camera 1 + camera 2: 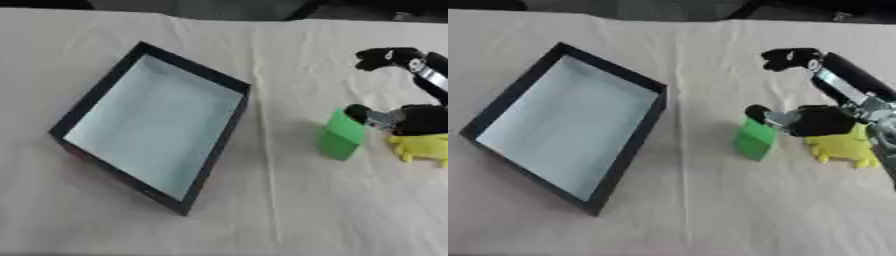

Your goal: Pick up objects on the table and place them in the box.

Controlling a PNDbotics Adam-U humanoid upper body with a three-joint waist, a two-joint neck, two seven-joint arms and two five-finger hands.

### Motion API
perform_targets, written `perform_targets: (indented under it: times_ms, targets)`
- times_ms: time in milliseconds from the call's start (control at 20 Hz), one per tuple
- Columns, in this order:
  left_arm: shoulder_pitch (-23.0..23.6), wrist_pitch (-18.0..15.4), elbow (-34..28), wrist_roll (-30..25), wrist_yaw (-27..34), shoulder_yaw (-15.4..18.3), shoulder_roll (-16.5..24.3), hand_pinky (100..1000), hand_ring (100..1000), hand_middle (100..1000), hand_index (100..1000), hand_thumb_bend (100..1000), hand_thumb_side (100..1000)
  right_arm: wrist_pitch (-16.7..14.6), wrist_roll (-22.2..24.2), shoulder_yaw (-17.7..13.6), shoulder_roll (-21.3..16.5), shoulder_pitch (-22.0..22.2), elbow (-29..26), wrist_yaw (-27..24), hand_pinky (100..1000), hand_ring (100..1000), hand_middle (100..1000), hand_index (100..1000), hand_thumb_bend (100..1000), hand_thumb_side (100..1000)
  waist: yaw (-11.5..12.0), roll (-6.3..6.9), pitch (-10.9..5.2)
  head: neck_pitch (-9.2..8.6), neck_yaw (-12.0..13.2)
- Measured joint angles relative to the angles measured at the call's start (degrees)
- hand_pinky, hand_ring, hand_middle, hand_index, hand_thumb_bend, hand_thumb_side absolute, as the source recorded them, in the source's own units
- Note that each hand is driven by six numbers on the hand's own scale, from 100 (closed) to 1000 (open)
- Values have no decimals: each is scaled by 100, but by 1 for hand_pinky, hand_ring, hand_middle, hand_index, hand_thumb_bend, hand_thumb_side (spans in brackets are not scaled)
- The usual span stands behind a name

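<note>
We see a table (pixel 289 220) under a pale, creased cloth. On its left half lies the box (pixel 105 87) — dark walls, a light blue-grey floor, turned askew so one corner points toward the near edge and another toward the far edge. Nothing lies inside it.

On the right half, well apart from the box, stands a green block (pixel 340 136), upright and leaning slightly. Just beside it, nearer the right edge, lies a yellow thing (pixel 843 146) of soft, lobed outline; we cannot make out what it is.

The right hand (pixel 820 121) comes in from the right edge, black with silver joints. One digit (pixel 758 113) reaches over the top of the block and hangs above its upper far corner; another (pixel 787 58) arches up and out toward the far edge, away from everything. The palm hangs over the yellow thing, partly covering it. The hand looks spread rather than closed — nothing is wrapped round the block, and the block still stands on the cloth. We cannot tell whether the palm touches the yellow thing or only hangs above it.

The left hand does not show in either view.
</note>
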Motion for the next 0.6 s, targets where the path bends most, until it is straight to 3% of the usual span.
perform_targets:
  times_ms: [600]
  targets:
    - [0,1,28,-34,3,-16,-2,808,600,805,802,437,675,125,212,163,27,-15,128,581,966,875,797,921,546,594,5,3,34,0,-13]
